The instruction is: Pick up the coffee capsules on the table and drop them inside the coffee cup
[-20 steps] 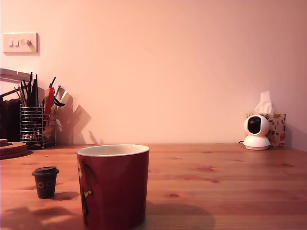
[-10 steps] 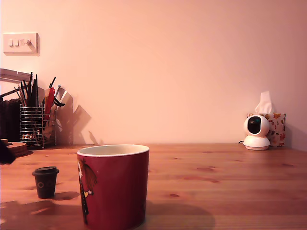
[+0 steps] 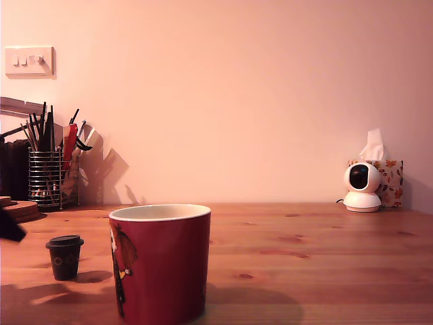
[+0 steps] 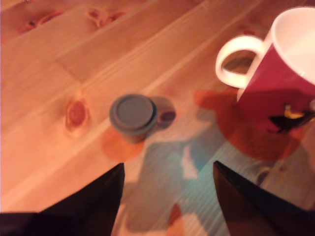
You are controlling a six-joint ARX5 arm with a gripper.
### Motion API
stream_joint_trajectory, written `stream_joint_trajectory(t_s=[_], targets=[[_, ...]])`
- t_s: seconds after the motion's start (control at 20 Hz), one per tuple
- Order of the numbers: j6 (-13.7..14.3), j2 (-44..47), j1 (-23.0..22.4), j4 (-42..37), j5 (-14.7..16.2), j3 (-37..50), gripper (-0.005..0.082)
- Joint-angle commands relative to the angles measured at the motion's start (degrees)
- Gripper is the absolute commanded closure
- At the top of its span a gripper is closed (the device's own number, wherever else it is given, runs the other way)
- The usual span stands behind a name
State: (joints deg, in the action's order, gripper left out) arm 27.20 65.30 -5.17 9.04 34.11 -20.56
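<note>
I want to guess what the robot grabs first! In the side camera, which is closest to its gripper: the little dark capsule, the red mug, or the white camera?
1. Dark capsule, beside the gripper at left.
2. Red mug, middle front.
3. White camera, far right by the wall.

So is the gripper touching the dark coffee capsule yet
Apart. In the wrist view, bare table shows between the capsule and both open fingers of the gripper, which sit well short of it.
</note>
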Motion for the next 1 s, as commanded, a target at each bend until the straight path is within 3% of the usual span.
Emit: stream_joint_trajectory(t_s=[0.0, 0.1, 0.2, 0.35, 0.95], targets=[[-0.2, 0.0, -0.1, -1.2, -0.1, 1.5, 0.0248], [-0.5, 0.0, -0.3, -2.0, 0.0, 1.5, 0.0231], [-1.5, 0.0, -0.6, -3.4, -0.1, 1.8, 0.0155], [-3.3, 1.1, -0.6, -7.9, -0.1, 2.7, 0.0151], [-4.6, 14.4, -4.6, -25.4, -3.3, 2.9, 0.0152]])
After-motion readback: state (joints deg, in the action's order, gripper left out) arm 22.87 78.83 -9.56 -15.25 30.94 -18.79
